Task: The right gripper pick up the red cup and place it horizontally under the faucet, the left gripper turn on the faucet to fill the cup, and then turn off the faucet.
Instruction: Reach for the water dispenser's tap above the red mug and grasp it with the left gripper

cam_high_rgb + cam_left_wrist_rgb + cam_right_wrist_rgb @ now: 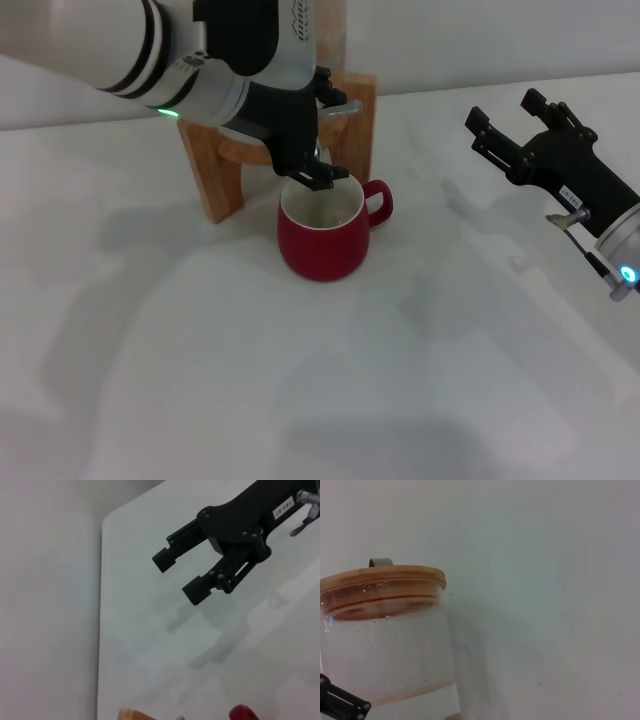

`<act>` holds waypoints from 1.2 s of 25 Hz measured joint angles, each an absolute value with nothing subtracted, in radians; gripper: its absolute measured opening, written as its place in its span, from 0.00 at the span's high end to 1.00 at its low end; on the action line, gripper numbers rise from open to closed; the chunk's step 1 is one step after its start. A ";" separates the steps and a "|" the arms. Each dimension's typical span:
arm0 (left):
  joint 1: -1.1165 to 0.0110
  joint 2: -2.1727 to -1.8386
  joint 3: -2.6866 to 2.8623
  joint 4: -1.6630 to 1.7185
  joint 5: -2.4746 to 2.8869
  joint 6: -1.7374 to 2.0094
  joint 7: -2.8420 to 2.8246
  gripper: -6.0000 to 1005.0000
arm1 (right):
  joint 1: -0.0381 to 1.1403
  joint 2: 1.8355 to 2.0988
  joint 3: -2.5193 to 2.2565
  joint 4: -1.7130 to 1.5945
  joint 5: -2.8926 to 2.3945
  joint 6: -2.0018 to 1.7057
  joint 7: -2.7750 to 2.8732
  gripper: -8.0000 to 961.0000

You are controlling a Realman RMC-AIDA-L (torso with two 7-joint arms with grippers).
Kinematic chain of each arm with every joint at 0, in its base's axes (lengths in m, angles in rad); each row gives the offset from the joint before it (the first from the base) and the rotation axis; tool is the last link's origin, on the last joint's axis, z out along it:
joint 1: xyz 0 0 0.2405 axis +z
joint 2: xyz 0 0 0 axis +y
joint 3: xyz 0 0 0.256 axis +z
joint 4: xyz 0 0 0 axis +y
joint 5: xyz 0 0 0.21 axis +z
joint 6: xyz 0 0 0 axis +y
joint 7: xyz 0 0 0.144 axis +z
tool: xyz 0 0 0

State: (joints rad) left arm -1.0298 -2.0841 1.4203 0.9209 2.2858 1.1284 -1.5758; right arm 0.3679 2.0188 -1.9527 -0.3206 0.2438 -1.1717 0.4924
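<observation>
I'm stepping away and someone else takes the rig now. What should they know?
Right gripper: open, empty, raised over the table well clear of the red cup.
Left gripper: at the faucet on the wooden stand, just above the cup; fingers open.
Done: cup stands upright at the stand, under the faucet.
Left: no stream is visible and the cup's inside looks white; confirm filling, then shut the faucet.

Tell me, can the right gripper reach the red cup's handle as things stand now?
Probably yes. The right gripper hangs open off to the cup's right, with bare table between. The red cup turns its handle toward that side; the left gripper is over the rim's far edge.
</observation>
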 joint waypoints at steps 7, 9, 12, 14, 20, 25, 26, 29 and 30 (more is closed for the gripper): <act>-1.027 -2.083 1.419 0.938 2.285 1.158 -1.590 0.17 | 0.366 2.019 -1.954 -0.321 0.244 -1.173 0.495 0.09; -1.026 -2.083 1.420 0.941 2.285 1.162 -1.591 0.17 | 0.365 2.019 -1.955 -0.321 0.244 -1.173 0.495 0.09; -1.022 -2.083 1.419 0.951 2.286 1.173 -1.593 0.17 | 0.365 2.019 -1.955 -0.321 0.244 -1.174 0.495 0.09; -1.021 -2.083 1.417 0.954 2.286 1.180 -1.595 0.17 | 0.365 2.019 -1.956 -0.321 0.244 -1.174 0.495 0.09; -1.016 -2.083 1.415 0.965 2.286 1.195 -1.599 0.17 | 0.365 2.019 -1.956 -0.322 0.244 -1.174 0.495 0.09; -1.012 -2.082 1.413 0.977 2.288 1.208 -1.602 0.17 | 0.365 2.019 -1.956 -0.322 0.244 -1.175 0.495 0.09; -1.012 -2.082 1.413 0.978 2.288 1.210 -1.603 0.17 | 0.365 2.019 -1.956 -0.322 0.244 -1.175 0.495 0.09; -1.011 -2.082 1.413 0.983 2.289 1.213 -1.607 0.17 | 0.365 2.020 -1.956 -0.322 0.244 -1.175 0.495 0.09; -1.011 -2.082 1.413 0.987 2.289 1.214 -1.609 0.17 | 0.365 2.020 -1.956 -0.322 0.244 -1.175 0.494 0.09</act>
